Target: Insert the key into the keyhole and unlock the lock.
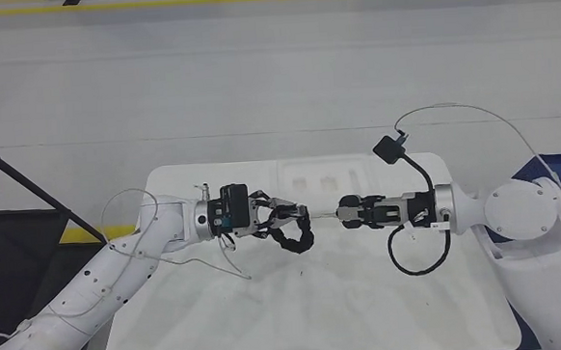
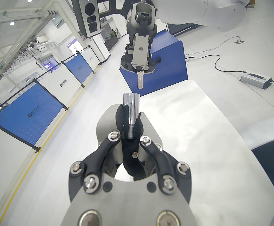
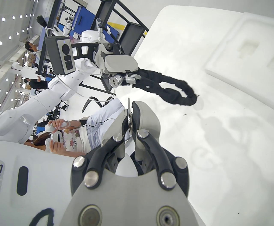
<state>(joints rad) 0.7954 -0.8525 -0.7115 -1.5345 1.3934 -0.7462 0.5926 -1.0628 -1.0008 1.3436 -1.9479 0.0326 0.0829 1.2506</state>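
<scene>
My left gripper (image 1: 281, 216) (image 2: 128, 119) hangs above the middle of the white table (image 1: 318, 308), shut on the lock (image 2: 131, 111). The lock is a chrome cylinder with a black sleeved cable loop (image 1: 296, 238) (image 3: 171, 92) hanging from it. Its keyhole face (image 3: 114, 81) points at my right gripper (image 1: 344, 213) (image 3: 130, 115). That gripper is shut on the key (image 2: 140, 80) (image 3: 129, 107) by its head, with the blade aimed at the cylinder. The key's tip stands a short way off the keyhole, nearly in line with it.
A white foam insert (image 1: 319, 177) (image 3: 246, 53) with recesses lies on the back of the table. A black metal frame (image 1: 11, 191) stands off the table's left side and a blue cabinet (image 2: 171, 64) off its right. The table's front half is bare.
</scene>
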